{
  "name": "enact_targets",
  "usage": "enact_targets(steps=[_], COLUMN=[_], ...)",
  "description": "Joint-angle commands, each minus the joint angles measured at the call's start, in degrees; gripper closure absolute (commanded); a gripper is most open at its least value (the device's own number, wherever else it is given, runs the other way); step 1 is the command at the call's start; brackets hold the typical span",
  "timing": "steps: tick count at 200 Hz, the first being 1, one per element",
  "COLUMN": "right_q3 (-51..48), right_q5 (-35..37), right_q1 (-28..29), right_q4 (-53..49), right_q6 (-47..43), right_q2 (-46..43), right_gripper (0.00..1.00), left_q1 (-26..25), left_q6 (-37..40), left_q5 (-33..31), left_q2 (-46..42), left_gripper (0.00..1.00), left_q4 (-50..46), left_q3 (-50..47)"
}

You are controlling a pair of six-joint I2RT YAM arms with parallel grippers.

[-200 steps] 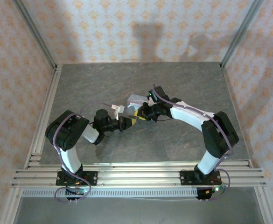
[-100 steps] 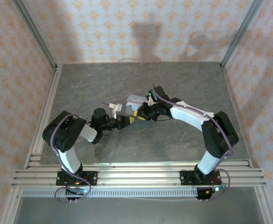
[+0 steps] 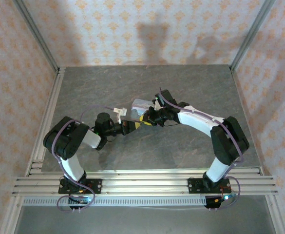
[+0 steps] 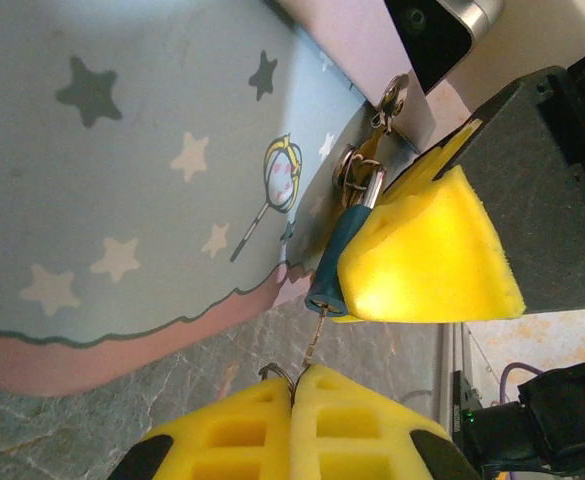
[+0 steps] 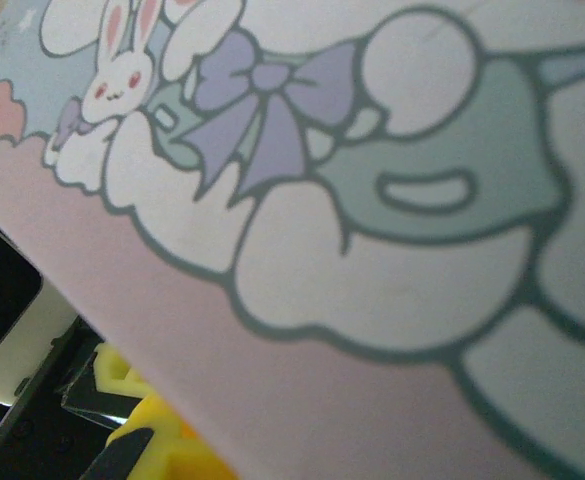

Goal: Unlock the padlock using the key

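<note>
The tiny dark blue padlock (image 4: 336, 262) hangs from the clasp (image 4: 357, 172) of the pastel tin (image 4: 122, 190). The thin pale key (image 4: 316, 338) runs from the padlock's lower end down into my left gripper (image 4: 297, 388), which is shut on the key's head beside its small ring (image 4: 275, 373). My right gripper's yellow pad (image 4: 427, 255) presses against the padlock's side, and a sliver of yellow shows just beneath the lock. From above, the left gripper (image 3: 130, 126) and right gripper (image 3: 143, 118) meet at the tin's (image 3: 141, 104) near edge. The right wrist view has the tin's bunny lid (image 5: 352, 200) close up.
Grey stone-patterned tabletop (image 3: 181, 87) lies open all round the tin. Aluminium rails (image 3: 49, 112) run along the left side and the near edge. Patterned walls close in the back and both sides.
The left arm's wrist and gripper have drawn slightly left, away from the tin. The right arm and the tin have stayed where they were.
</note>
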Motion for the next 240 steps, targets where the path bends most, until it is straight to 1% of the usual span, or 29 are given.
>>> enact_targets(steps=[1,25,48,134,161,205,240], right_q3=[-0.09,-0.05,-0.13,-0.13,0.22,0.22,0.21], right_q5=[-6.84,-6.05,-5.86,-4.92,-4.89,-4.84,-5.02], right_q1=[1.91,1.91,1.91,1.91,1.91,1.91,1.91], right_q4=[-1.72,-2.06,-2.32,-3.12,-4.70,-6.91,-6.01], right_q6=[0.94,1.49,1.78,2.09,0.54,-1.52,-1.14], right_q2=[0.50,0.28,0.20,0.29,0.72,0.55,0.80], right_gripper=[1.00,1.00,1.00,1.00,1.00,1.00,1.00], left_q1=[0.12,-1.29,-1.59,-4.07,-3.62,-1.47,-1.61], left_q6=[-2.39,-2.34,-1.86,-2.21,-1.86,-1.35,-0.70], left_q5=[-4.14,-5.91,-7.20,-8.15,-8.80,-7.84,-6.85], left_q2=[-3.47,-4.97,-5.59,-5.32,-5.41,-5.23,-5.21], left_gripper=[1.00,1.00,1.00,1.00,1.00,1.00,1.00], left_q4=[8.42,8.25,7.83,8.23,8.26,7.75,6.00], left_q3=[2.50,2.47,2.12,3.08,2.56,2.47,3.33])
